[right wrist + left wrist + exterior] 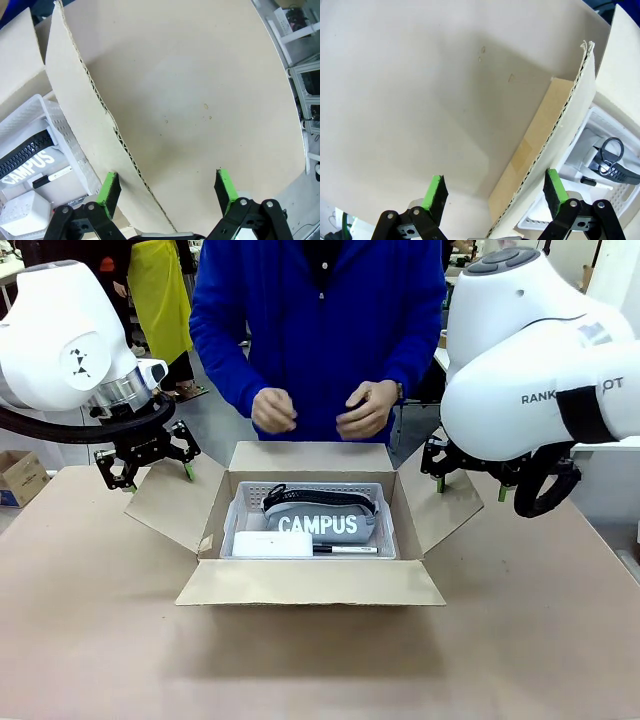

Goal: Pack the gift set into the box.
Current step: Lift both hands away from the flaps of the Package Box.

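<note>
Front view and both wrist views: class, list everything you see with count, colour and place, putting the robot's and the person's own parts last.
Carton: one, brown, mid-table, flaps open.
Tray: one, pale grey, inside the carton.
Pouch: one, grey, white "CAMPUS", in the tray.
Small flat box: one, white, tray's near left corner.
Pen: one, white and black, beside that box.
Printed box: one, brown, left of the table.
Table: one, brown, under the carton.
Left arm: one, white; jaws open astride left flap.
Right arm: one, white; jaws open astride right flap.
Hands: two, blue-sleeved, above far flap.
</note>
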